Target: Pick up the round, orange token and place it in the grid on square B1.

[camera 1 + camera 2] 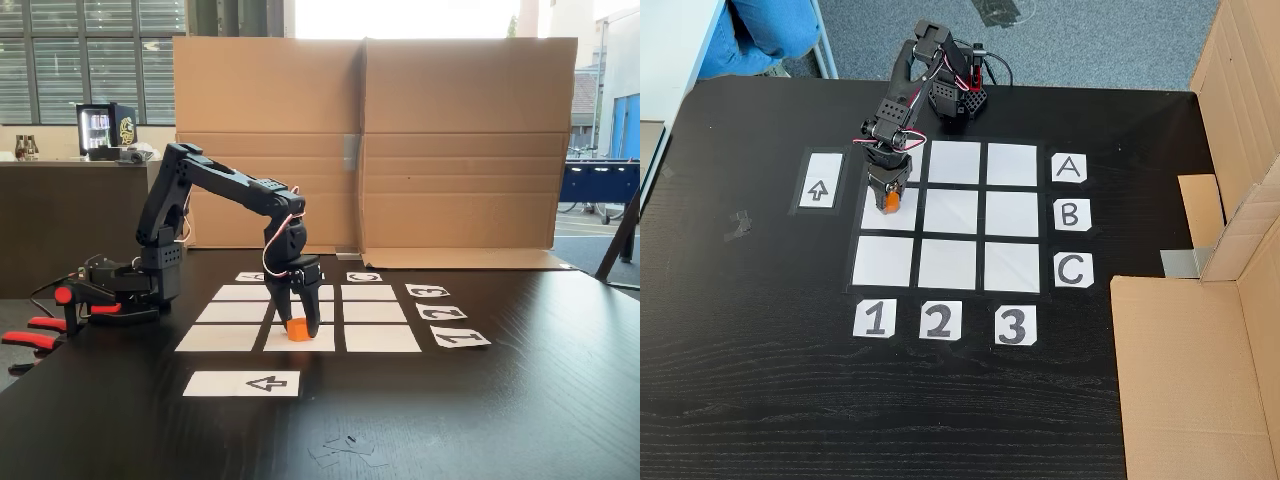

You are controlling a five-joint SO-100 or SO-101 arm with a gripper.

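Token (891, 201), orange, small puck: sits between the tips of the claw (890, 200) over the middle-row, column-1 rectangle of the grid (953, 214), square B1 (902, 222); whether it rests on the paper or hangs just above it cannot be told.

Cardboard screen (370, 140): large, brown, folded, stands along the far edge of the counter (520, 400) in a fixed view.

Counter: black wood grain, carries everything listed.

Arm (225, 185): black, base clamped at the counter edge by red-handled clamps (35, 335), reaching over the grid with the claw pointing down.

Grid: nine white rectangles, three by three, black gaps between.

Arrow strip (821, 192): white, black arrow printed, just beside column 1.

Label cards: A (1068, 168), B (1071, 214), C (1072, 270) beside the rows; 1 (874, 319), 2 (939, 319), 3 (1011, 325) beside the columns.

Claw: black, fingers pinching the token on either side.
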